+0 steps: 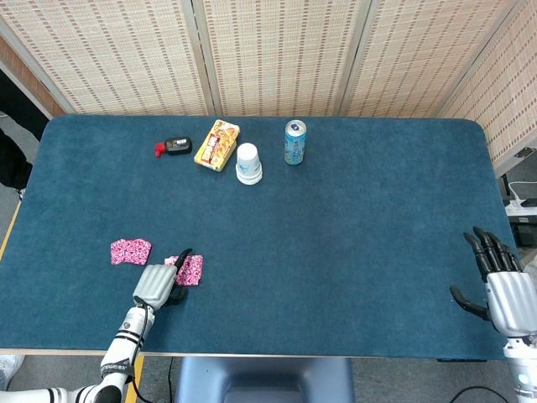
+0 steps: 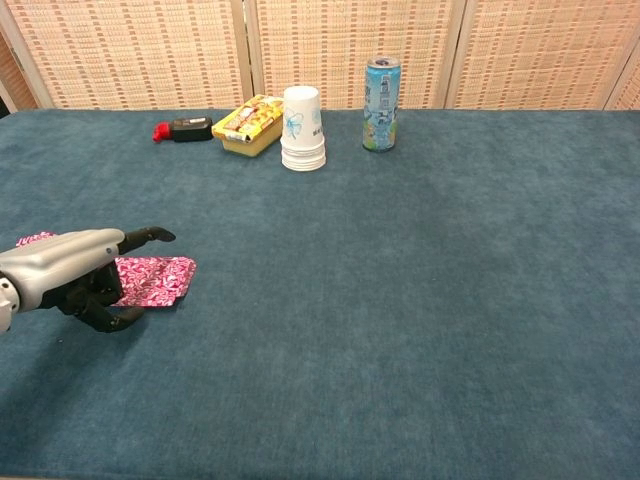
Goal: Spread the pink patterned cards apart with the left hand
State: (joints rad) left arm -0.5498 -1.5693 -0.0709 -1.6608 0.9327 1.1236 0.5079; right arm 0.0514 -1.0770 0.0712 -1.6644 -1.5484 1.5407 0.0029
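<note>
Left hand (image 1: 158,284) low over near-left counter (image 1: 336,218), partly covering near pink card (image 1: 190,269). Fingers (image 2: 150,236): one extended over card, rest curled under; whether pressing card, cannot tell. Second pink card (image 1: 131,250) just left, apart, already separated by clear gap. Right hand (image 1: 502,290) at near-right edge, fingers spread, holding nothing.

Risks: fingertip slipping on card instead of dragging it; curled fingers snagging card edge and flipping it; push toward left card closing gap again.
</note>
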